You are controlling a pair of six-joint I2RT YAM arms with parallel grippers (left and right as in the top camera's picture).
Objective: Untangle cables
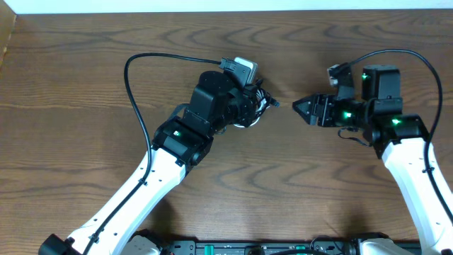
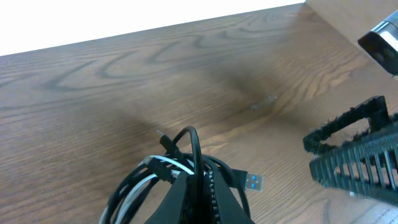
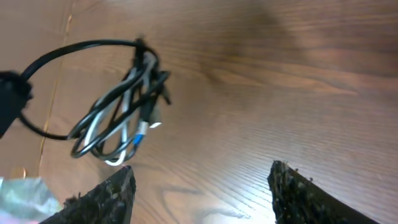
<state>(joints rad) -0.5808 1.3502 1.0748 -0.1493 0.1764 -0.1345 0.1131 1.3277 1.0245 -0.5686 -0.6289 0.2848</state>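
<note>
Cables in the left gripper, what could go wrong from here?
The left gripper pinches only a loop of black cable, with the white and black bundle hanging from it, so the open right gripper may grab both cords and pull the tangle tighter. The blue-tipped plug sticks out and could snag in a loop.

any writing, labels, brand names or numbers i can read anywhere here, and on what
No readable text in any view.
cable bundle: no print visible.
USB plug: only a blue insert, no marking to read.
robot arms: only green lights; any labels are too small to tell.
table: plain wood grain, no sign or sticker.
</note>
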